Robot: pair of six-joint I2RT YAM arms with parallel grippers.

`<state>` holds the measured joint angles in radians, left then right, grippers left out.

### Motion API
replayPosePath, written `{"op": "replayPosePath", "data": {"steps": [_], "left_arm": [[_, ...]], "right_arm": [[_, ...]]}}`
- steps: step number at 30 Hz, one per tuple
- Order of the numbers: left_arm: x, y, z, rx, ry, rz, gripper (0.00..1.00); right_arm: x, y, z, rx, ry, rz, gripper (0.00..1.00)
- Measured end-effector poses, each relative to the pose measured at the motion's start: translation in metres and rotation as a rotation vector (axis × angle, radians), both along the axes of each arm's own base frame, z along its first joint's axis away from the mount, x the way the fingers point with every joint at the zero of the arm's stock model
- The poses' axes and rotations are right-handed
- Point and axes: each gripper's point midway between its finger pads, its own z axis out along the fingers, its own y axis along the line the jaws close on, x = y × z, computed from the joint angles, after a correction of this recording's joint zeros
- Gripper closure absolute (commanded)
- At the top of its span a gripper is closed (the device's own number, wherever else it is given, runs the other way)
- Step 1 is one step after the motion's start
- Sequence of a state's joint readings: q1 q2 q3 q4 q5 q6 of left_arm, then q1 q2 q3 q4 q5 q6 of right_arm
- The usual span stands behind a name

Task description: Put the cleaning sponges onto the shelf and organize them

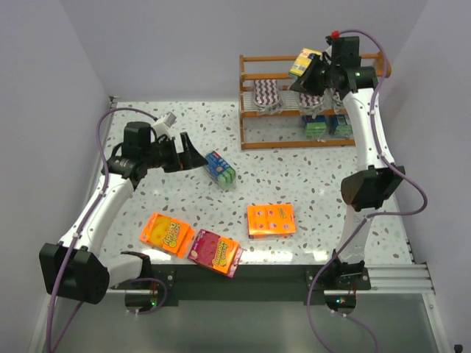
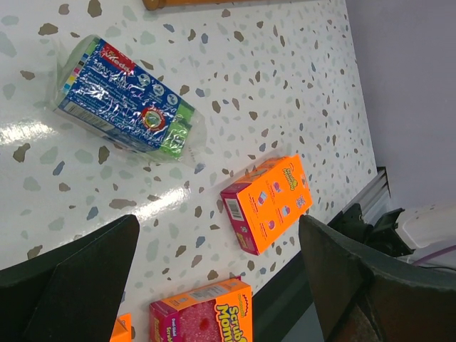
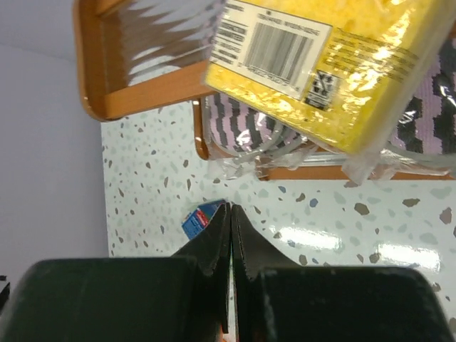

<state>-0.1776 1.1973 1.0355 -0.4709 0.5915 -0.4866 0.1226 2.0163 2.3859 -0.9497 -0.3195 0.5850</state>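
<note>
Blue-and-green sponge pack [image 1: 220, 168] mid-frame, just right of left gripper [image 1: 184, 154], jaws wide apart; long axis slanting toward lower right. Farther, upper right: right gripper [image 3: 229, 214] fingers pressed together, yellow block [image 1: 305, 62] tilted atop shelf [image 1: 242, 110].

Inspection of legible markings:

- The blue-and-green sponge pack [image 2: 125, 96] bore a red badge reading "Vileda". Its finer white print was illegible.
- The pink-and-orange box [image 2: 203, 317], below that pack in the left wrist view, read "Scrub Mom", cut off by the frame edge.
- The orange box [image 2: 271, 206], below and right of that pack, carried a barcode on its magenta end. Its yellow logo was illegible.
- The yellow sponge pack [image 3: 328, 64], well apart from the Vileda pack, carried a white barcode label with unreadable digits.
</note>
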Motion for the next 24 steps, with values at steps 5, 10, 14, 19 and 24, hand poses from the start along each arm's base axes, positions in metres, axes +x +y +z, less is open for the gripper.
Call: {"op": "replayPosePath", "data": {"steps": [5,10,14,19,24], "left_arm": [[-0.001,0.0,-0.001,0.001,0.004,0.0,0.0],[-0.001,0.0,-0.001,0.001,0.004,0.001,0.0],[-0.001,0.0,-0.001,0.001,0.004,0.001,0.0],[-0.001,0.001,0.0,0.0,-0.001,0.002,0.0],[-0.002,0.001,0.002,-0.001,-0.006,0.002,0.0]], "right_arm": [[0.003,-0.015,-0.023,-0.069,0.06,-0.054,1.0],[0.01,-0.029,-0.027,-0.111,0.057,-0.119,1.0],[0.017,-0.041,-0.023,-0.131,0.04,-0.186,1.0],[0.024,-0.063,-0.022,-0.151,0.031,-0.282,1.0],[0.029,-0.084,-0.02,-0.16,0.024,-0.357,1.0]]}}
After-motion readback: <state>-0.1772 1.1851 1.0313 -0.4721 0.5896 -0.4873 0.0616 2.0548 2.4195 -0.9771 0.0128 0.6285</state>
